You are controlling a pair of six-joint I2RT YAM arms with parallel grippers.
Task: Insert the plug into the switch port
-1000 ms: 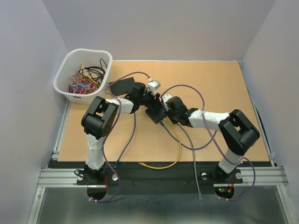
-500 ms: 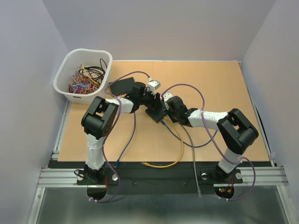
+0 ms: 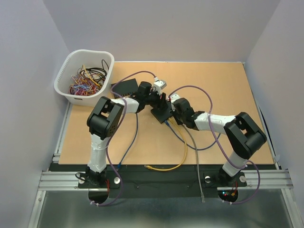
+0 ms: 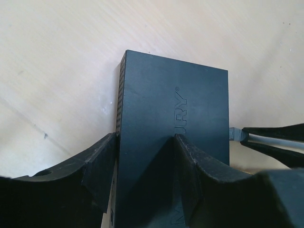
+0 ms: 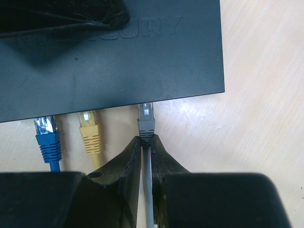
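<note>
The black switch (image 3: 161, 112) lies mid-table; it fills the left wrist view (image 4: 173, 118) and the top of the right wrist view (image 5: 109, 57). My left gripper (image 4: 142, 156) is shut on the switch, one finger on its side, one on its top. My right gripper (image 5: 146, 145) is shut on the grey plug (image 5: 146, 121) by its boot and cable. The plug's tip sits at the switch's front edge, at the rightmost port. A blue plug (image 5: 46, 130) and a yellow plug (image 5: 89, 126) sit in ports to its left.
A white basket (image 3: 84, 76) of tangled wires stands at the back left. A second black box (image 3: 124, 87) lies behind the left arm. Yellow (image 3: 183, 149), blue and grey cables trail toward the table's front edge.
Both grippers and the switch have shifted slightly right and back. The grey cable now runs straight to the front edge.
</note>
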